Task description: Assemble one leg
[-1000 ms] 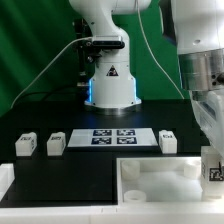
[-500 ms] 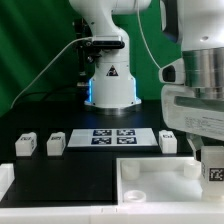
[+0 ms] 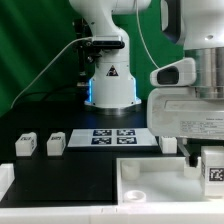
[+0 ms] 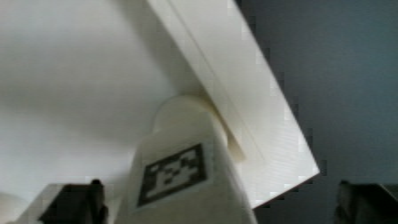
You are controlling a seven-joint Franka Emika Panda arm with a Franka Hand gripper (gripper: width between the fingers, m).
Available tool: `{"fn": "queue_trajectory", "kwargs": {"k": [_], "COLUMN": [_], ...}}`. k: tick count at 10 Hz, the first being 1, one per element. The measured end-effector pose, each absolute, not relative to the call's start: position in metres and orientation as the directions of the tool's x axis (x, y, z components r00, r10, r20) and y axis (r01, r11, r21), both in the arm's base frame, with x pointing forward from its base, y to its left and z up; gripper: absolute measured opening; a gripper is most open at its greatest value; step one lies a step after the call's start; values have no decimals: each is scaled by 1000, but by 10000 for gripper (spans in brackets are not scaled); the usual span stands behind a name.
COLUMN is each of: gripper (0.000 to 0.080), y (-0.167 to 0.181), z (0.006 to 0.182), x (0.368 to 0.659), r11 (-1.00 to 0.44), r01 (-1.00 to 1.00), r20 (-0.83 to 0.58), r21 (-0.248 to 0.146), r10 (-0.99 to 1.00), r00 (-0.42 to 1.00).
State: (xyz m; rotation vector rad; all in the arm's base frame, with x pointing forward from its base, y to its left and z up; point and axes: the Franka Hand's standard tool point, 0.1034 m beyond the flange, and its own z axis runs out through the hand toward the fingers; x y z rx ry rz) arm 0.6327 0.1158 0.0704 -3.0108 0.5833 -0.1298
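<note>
One leg (image 3: 214, 172), a small white peg with a black-and-white tag, stands at the right corner of the large white tabletop (image 3: 150, 186). My gripper (image 3: 205, 158) hangs over it at the exterior view's right. In the wrist view the leg (image 4: 183, 165) stands between my dark fingers (image 4: 71, 203), with a gap showing on each side. The gripper (image 4: 217, 206) is open around it. The tabletop's raised edge (image 4: 222, 70) runs just beside the leg.
Two loose legs (image 3: 25, 145) (image 3: 55, 143) lie at the exterior view's left, a third (image 3: 168, 142) sits partly behind my hand. The marker board (image 3: 110, 136) lies in the middle, before the robot base (image 3: 110, 85). A white part (image 3: 5, 180) is at the left edge.
My hand has turned about the leg and now shows its broad side, reaching further to the exterior view's left. The leg and its tag have stayed in place.
</note>
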Motion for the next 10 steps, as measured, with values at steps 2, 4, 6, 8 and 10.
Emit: {"fn": "queue_trajectory", "kwargs": {"k": [2,4,6,8,10], "gripper": [649,626,427,293,294], "y": [105,106,107,109,110], "z": [70,70,70,70,69], "x": [635,634,634,634,633], "r11": [-987,-978,-961,-878,-762], "r01": [-151,-196,-267,-467,-638], "r20": [91,88,81,58,31], "r21": [-59,-66,-77,-101,-115], "r10": [-156,-202,-273,-474,-644], "r00": [984,976,959,879,764]}}
